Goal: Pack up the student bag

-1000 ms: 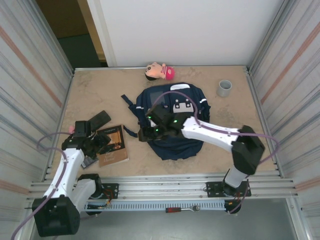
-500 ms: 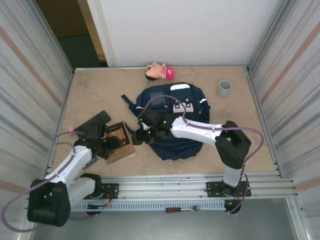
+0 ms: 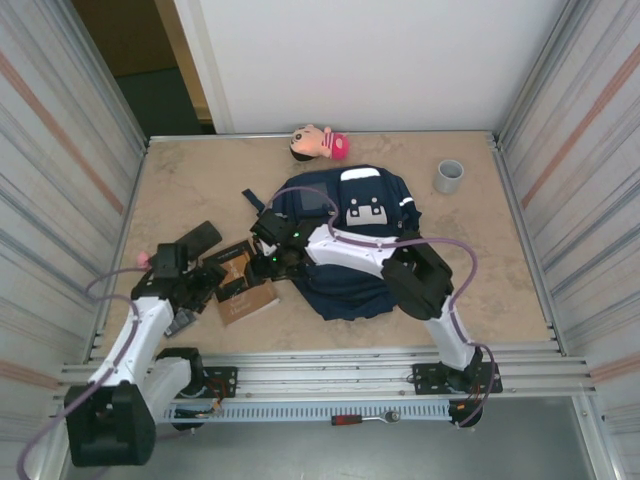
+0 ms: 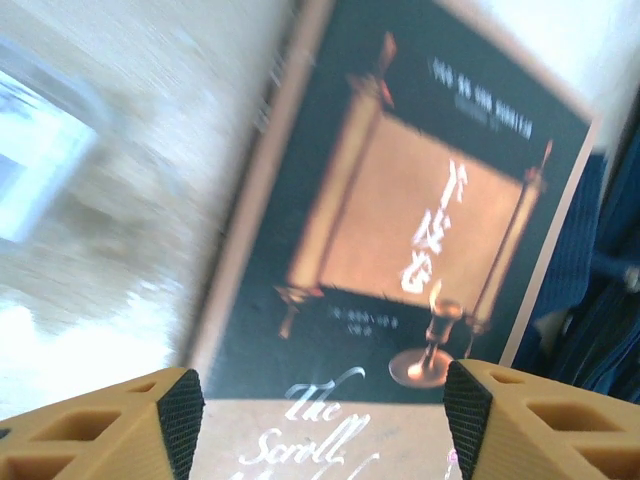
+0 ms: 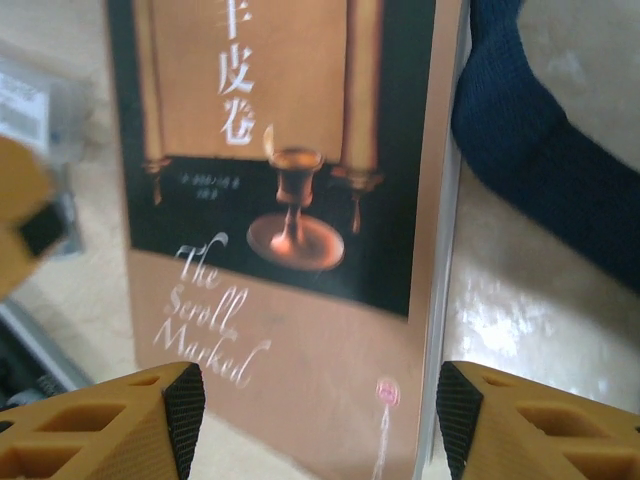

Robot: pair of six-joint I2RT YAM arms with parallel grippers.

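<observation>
Well, both my claws hang over the brown-and-black paperback book (image 3: 243,285) with a golden scroll on its cover, which lies cover up on the beige stone-patterned bench (image 3: 180,190). My left claw (image 4: 315,420) is at the book's left side, its tan fingers spread wide with the title showing between them, and it grips nothing. My right claw (image 5: 310,410) comes at the book from its far right corner, spread just as wide and just as empty. The large navy-blue fabric student bag (image 3: 350,295) with white stripes lies just right of the book, a fold of it right beside the book's edge. My right arm reaches across the bag. A soft doll (image 3: 318,143) in pink clothes lies well beyond the book, and a small grey cup (image 3: 448,176) stands far off to its right.
</observation>
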